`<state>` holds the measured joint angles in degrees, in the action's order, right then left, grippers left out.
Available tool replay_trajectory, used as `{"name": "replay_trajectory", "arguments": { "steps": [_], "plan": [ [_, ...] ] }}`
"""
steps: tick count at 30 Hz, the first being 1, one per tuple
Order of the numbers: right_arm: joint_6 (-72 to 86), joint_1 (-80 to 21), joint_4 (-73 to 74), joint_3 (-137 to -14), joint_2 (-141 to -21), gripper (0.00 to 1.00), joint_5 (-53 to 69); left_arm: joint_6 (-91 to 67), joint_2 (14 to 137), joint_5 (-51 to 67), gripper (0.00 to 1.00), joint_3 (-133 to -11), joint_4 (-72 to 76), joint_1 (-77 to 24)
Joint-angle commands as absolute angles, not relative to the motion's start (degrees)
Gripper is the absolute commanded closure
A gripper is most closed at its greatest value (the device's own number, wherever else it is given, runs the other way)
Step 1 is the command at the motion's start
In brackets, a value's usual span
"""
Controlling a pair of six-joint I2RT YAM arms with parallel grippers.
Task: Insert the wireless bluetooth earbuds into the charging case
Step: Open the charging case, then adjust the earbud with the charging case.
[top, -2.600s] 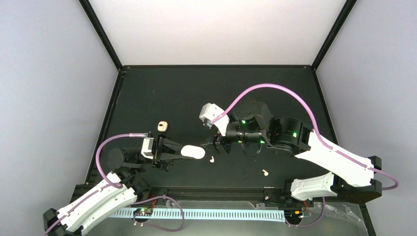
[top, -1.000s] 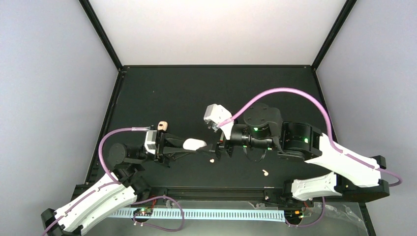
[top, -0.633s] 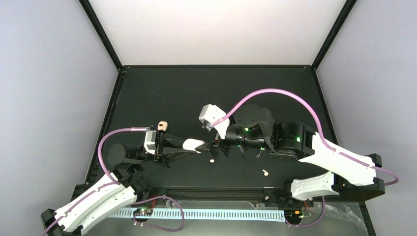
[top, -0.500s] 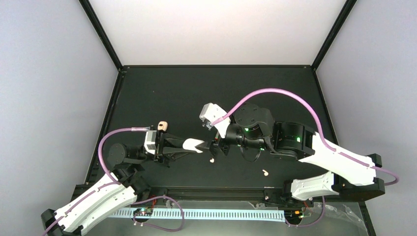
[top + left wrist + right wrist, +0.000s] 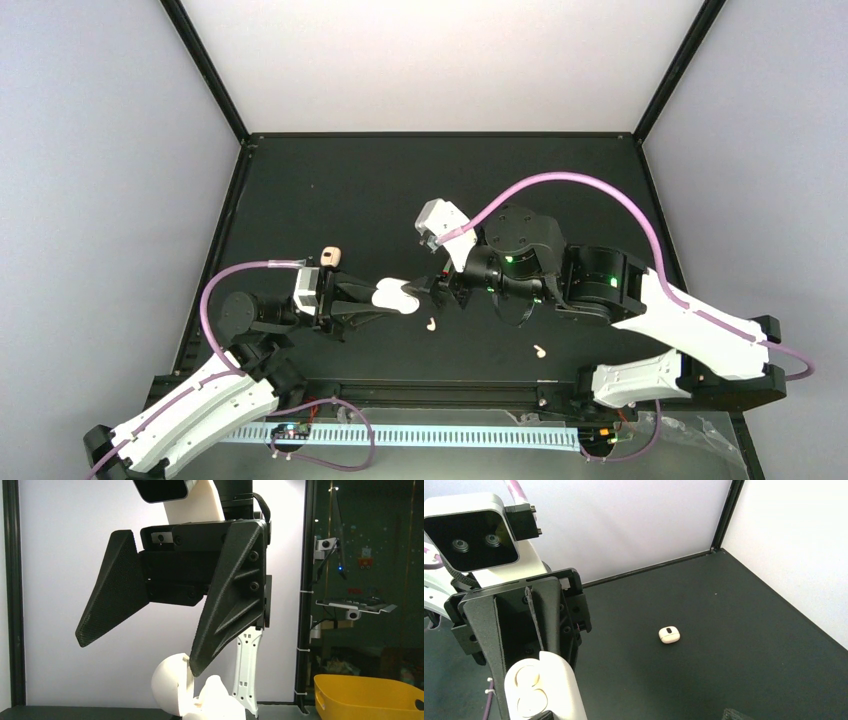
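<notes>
While the two tiny cream-white plastic earbuds still lie loose on the black table top (image 5: 400,190) down near the arm bases, one (image 5: 540,351) off to the right and the other (image 5: 430,324) just nearer than the grippers, the real news is a bit further in. Left gripper (image 5: 378,298) is clamped tight on the glossy white pill-shaped charging case (image 5: 398,293). A second ago that case was a closed pill; now its hinged lid (image 5: 167,687) is tipped open, and the right wrist view looks straight at the two empty earbud wells (image 5: 531,692). Right gripper (image 5: 435,290) has its jaws spread wide and holds nothing. One black fingertip (image 5: 197,667) sits right at the gap between lid and body, so I'd guess that's what pried it up. Opening step looks done to me, so next up should be fetching an earbud. Further back on the left, the small peach-tan rounded lump (image 5: 332,256) sits on its own.
</notes>
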<state>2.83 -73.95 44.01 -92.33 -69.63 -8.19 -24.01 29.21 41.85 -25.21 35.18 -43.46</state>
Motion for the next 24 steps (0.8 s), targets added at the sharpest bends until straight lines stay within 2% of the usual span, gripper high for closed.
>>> {"name": "replay_trajectory", "arguments": {
  "steps": [1,8,14,24],
  "plan": [
    [3.5,-73.3,43.3,-92.6,-68.2,0.13,-9.5,-23.3,28.5,43.3,0.98,-25.3,36.3,-43.3],
    [3.5,-73.0,43.9,-91.8,-67.6,0.13,-9.7,-23.6,28.4,43.5,0.98,-25.3,36.8,-43.3],
    [2.7,-72.8,43.0,-91.1,-65.8,0.12,-2.3,-23.7,28.1,43.7,0.98,-25.2,36.8,-43.4],
    [2.1,-72.8,45.7,-91.0,-67.4,0.12,0.2,-24.2,27.5,43.7,0.98,-25.4,37.4,-43.3]
  ]
}}
